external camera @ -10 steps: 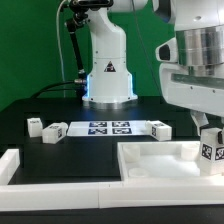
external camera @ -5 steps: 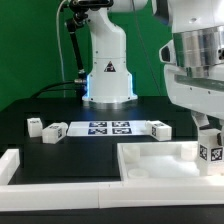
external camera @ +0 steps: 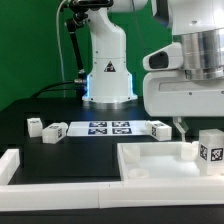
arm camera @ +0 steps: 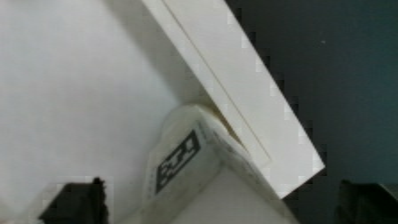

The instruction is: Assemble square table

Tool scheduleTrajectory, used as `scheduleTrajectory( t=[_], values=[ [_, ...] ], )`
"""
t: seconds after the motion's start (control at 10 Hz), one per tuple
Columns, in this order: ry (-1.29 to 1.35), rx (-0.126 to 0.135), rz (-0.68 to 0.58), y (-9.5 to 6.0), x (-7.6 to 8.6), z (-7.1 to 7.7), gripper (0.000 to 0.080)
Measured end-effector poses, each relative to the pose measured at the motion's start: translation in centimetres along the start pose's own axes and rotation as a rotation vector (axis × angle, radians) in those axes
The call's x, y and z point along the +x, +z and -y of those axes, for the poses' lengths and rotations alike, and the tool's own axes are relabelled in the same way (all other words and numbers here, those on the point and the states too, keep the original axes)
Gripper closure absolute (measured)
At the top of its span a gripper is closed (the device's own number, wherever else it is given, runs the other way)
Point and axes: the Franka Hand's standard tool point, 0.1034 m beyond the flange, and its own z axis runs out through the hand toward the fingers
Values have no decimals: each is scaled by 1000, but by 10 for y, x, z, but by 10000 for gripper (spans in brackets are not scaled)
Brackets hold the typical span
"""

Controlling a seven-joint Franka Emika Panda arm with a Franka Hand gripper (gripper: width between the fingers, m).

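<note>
The square table slab (external camera: 160,160), white with a raised rim, lies at the exterior view's right. One white tagged leg post (external camera: 211,150) stands upright at its near right corner. My gripper (external camera: 190,128) is around the top of that leg, open and holding nothing. In the wrist view the slab (arm camera: 71,90) and its rim (arm camera: 240,100) fill the picture. The tagged leg (arm camera: 187,165) sits against the rim between my spread dark fingertips (arm camera: 80,203). The gripper (arm camera: 222,208) is open around the leg.
Three more leg posts lie on the black table, two (external camera: 34,125) (external camera: 55,131) at the exterior view's left of the marker board (external camera: 108,128) and one (external camera: 161,128) at its right. A low white border wall (external camera: 60,172) runs along the front. The robot base (external camera: 107,75) stands behind.
My gripper has let go of the leg and moved slightly down. The leg stays standing at the slab's near right corner.
</note>
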Motion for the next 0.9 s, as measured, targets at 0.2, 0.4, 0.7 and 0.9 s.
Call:
scheduleTrajectory(
  t=[0.2,0.4,0.7,0.9],
  values=[
    [-310,-41,-21,-3,3,-1,150],
    [-592,-42,-69,-1,11,-4,150],
    [-576,-34,-100,5,8,-6,274],
    [-449,-24,-100,5,8,-5,411]
  ],
)
